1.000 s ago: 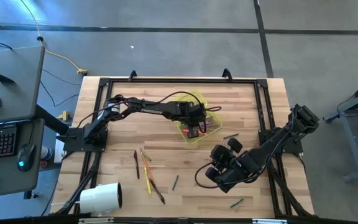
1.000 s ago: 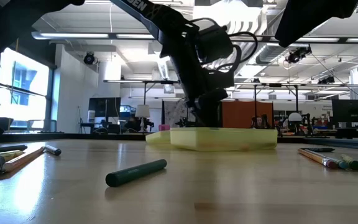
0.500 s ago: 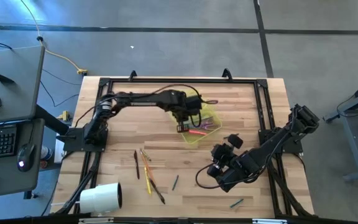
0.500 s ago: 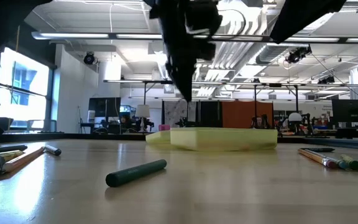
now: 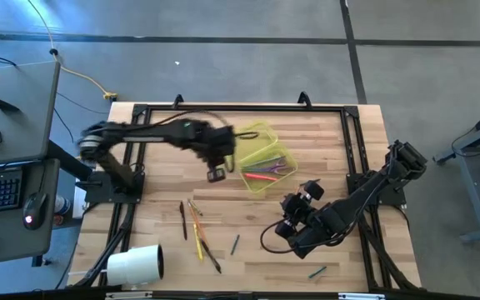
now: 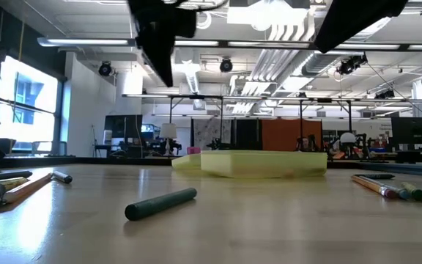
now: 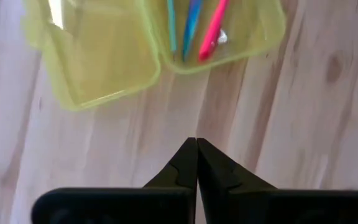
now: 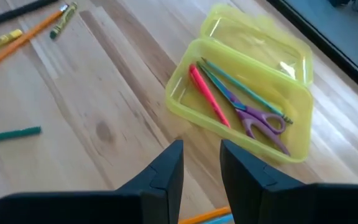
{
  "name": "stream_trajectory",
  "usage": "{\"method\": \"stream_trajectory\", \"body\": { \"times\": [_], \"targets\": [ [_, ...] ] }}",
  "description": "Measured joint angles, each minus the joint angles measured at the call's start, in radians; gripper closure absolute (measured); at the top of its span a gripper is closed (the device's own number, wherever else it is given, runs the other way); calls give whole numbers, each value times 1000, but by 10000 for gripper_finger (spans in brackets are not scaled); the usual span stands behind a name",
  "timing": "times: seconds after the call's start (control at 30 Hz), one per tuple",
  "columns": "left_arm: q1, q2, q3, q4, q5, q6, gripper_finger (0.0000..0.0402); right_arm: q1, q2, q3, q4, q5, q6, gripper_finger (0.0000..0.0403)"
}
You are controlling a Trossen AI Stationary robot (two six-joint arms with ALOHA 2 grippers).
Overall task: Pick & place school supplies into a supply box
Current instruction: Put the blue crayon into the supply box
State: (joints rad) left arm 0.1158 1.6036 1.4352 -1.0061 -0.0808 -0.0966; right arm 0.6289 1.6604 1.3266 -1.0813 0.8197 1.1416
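Note:
The supply box (image 5: 263, 158) lies open on the wooden table, a translucent yellow-green case. Its base (image 8: 241, 112) holds a pink pen (image 8: 207, 93), a teal pen and purple-handled scissors (image 8: 260, 121); its lid (image 7: 98, 56) lies flat beside it. My left gripper (image 5: 216, 175) hangs above bare table just left of the box, shut with nothing in it (image 7: 196, 142). My right gripper (image 5: 294, 200) hovers at the box's near right, open and empty (image 8: 201, 155). Loose pencils and pens (image 5: 194, 225) lie flat on the table nearer the front.
A green marker (image 5: 235, 243) and another (image 5: 317, 271) lie near the front edge, and a pencil (image 5: 309, 182) lies right of the box. A big white roll (image 5: 136, 265) sits at the near left corner. In the low view a green marker (image 6: 160, 203) lies in front of the box (image 6: 262, 163).
My left gripper has risen out of the box's base and swung toward the table's left, clear of the box. The pink pen now shows in the base where the gripper stood. The right arm has stayed in place.

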Motion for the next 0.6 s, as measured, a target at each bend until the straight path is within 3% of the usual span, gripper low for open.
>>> {"method": "stream_trajectory", "body": {
  "times": [0.17,0.3,0.43,0.6],
  "targets": [
    [-61,-224,-393,411,-29,-43,347,-7,0,0,-2,-38,-104,313],
    [-97,-352,-645,752,-27,-10,349,-20,0,0,-2,3,-207,313],
    [-97,-413,-784,973,-25,-34,351,-44,0,0,-3,-12,-250,314],
    [-97,-418,-831,1071,-52,-43,352,-73,0,0,-6,60,-355,321]
  ]
}}
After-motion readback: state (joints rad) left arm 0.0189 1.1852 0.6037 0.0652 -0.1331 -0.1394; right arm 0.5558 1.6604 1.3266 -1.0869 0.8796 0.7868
